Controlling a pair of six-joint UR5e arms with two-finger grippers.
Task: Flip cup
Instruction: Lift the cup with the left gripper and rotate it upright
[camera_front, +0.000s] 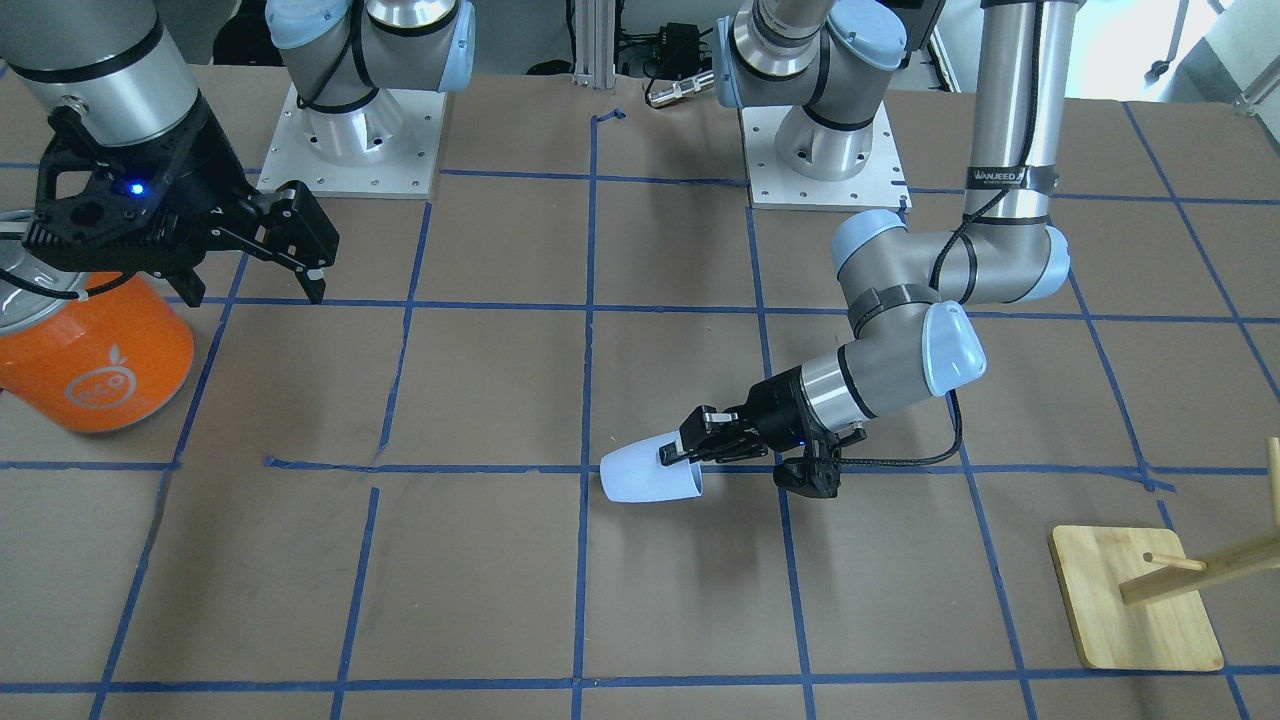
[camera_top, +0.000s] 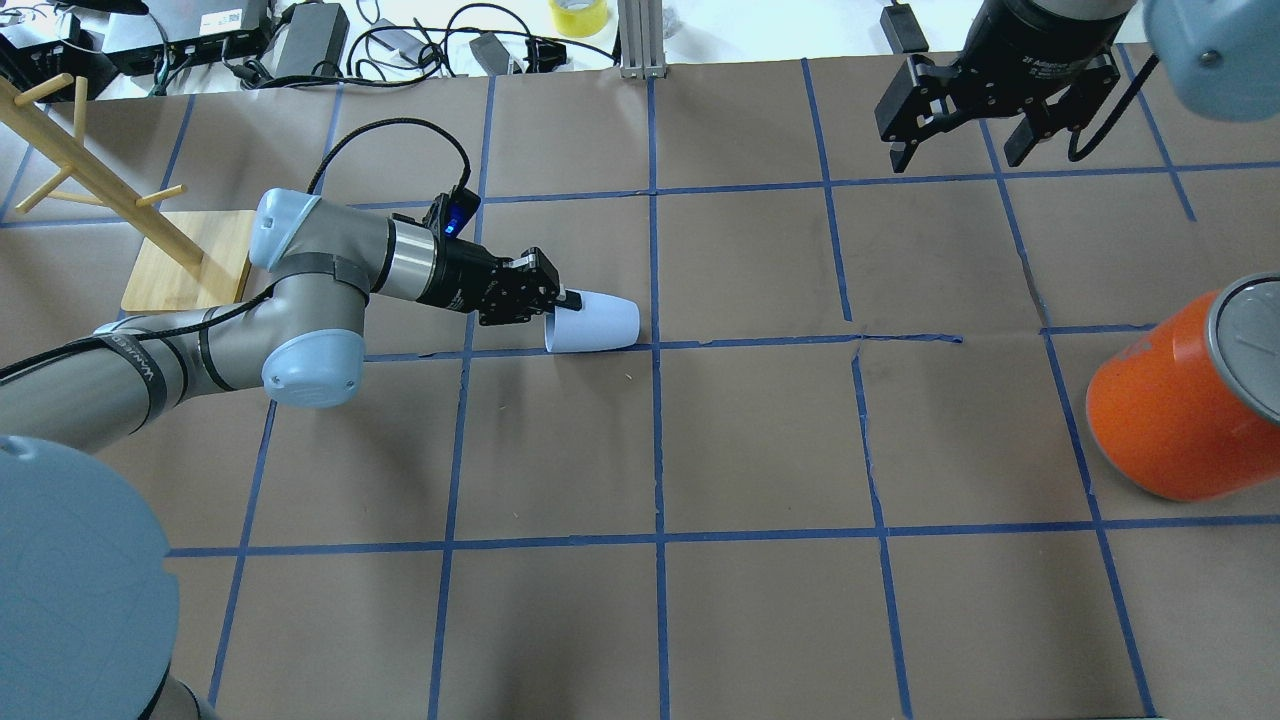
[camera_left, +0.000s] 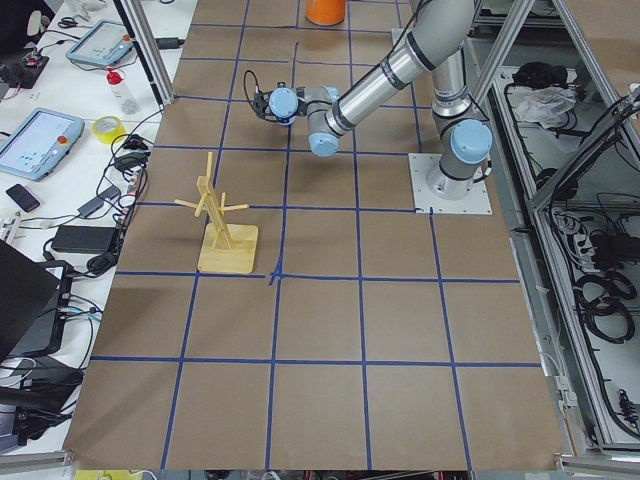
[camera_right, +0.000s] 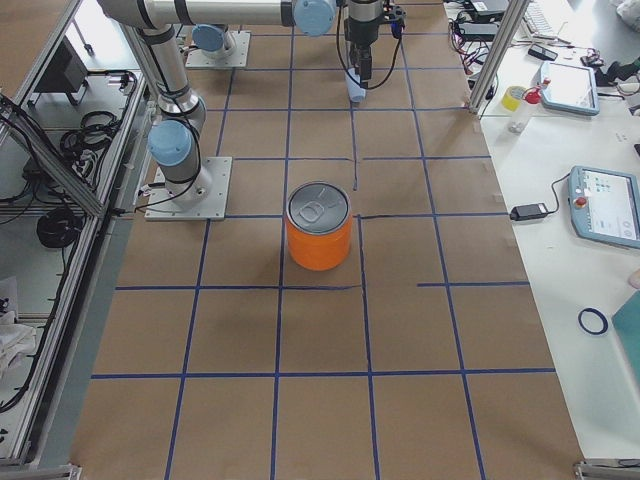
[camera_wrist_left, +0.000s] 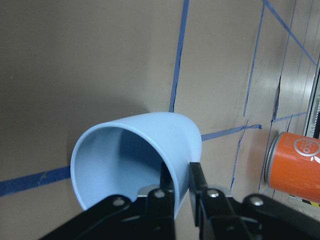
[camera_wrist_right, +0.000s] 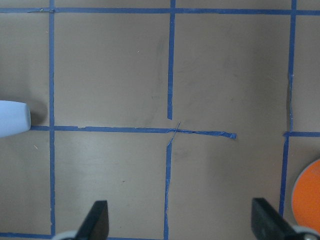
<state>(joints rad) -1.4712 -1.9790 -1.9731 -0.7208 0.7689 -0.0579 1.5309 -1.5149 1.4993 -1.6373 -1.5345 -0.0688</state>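
Note:
The pale blue cup is on its side near the table's middle, mouth toward my left arm, rounded base pointing away. My left gripper is shut on its rim, one finger inside and one outside, as the left wrist view shows for the cup and the gripper. In the front view the cup sits low at the table; I cannot tell whether it touches. My right gripper is open and empty, high over the far right of the table, far from the cup.
A big orange can with a silver top stands at the right edge, near my right gripper. A wooden peg stand on a square base stands at the far left, behind my left arm. Blue tape lines grid the brown table.

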